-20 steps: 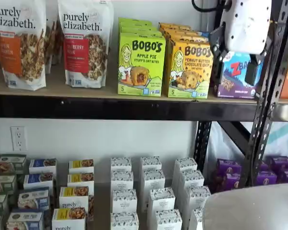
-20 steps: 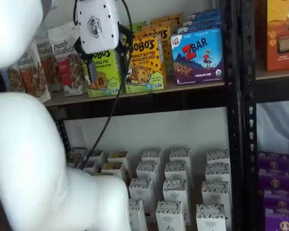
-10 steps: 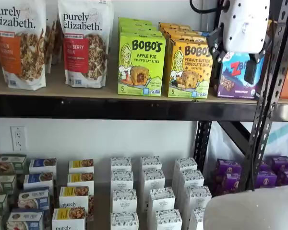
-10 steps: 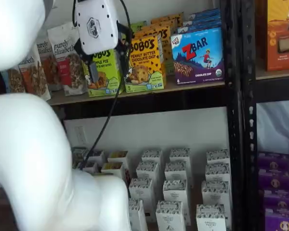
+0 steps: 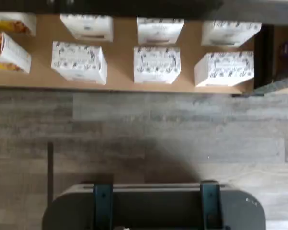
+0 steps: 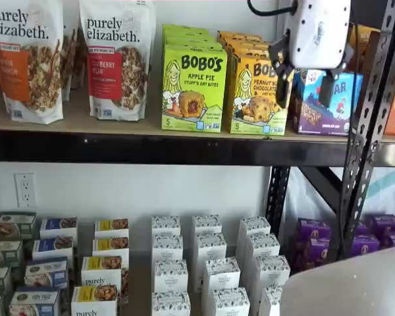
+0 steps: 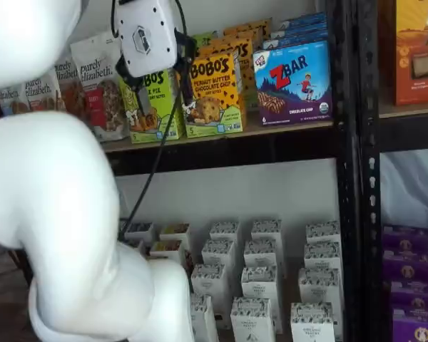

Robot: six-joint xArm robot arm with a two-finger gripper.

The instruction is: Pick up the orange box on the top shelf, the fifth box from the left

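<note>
Gripper: in both shelf views we see the gripper [image 6: 305,91] hanging in front of the top shelf [image 6: 184,148], its white body above two black fingers [image 6: 282,84] that stand apart with a plain gap between them; nothing is held in that gap.

Shift: compared with a second ago, we find the gripper moved leftward along the shelf front. It was over the blue ZBar box [image 6: 324,104]; now its near finger overlaps the right edge of the orange box [image 6: 258,93].

Orange box: it stands upright at the front of its row on the top shelf, just beside the lime-green Apple Pie box [image 6: 193,89] on one side and the ZBar box on the other (in the other shelf view [image 7: 214,92] its face shows fully, with the gripper [image 7: 160,78] in front of the green box next to it).

Wrist view: we see only floor planks and the small white cartons [image 5: 157,64] of the lower level, so it tells us nothing about the grip.

Meaning: we judge this to be the lining-up step. The fingers are wide and empty, and the box is untouched.

Next: we expect the fingers must centre on the box, then advance.

Risk: the neighbours sit close, so a finger could catch one.
</note>
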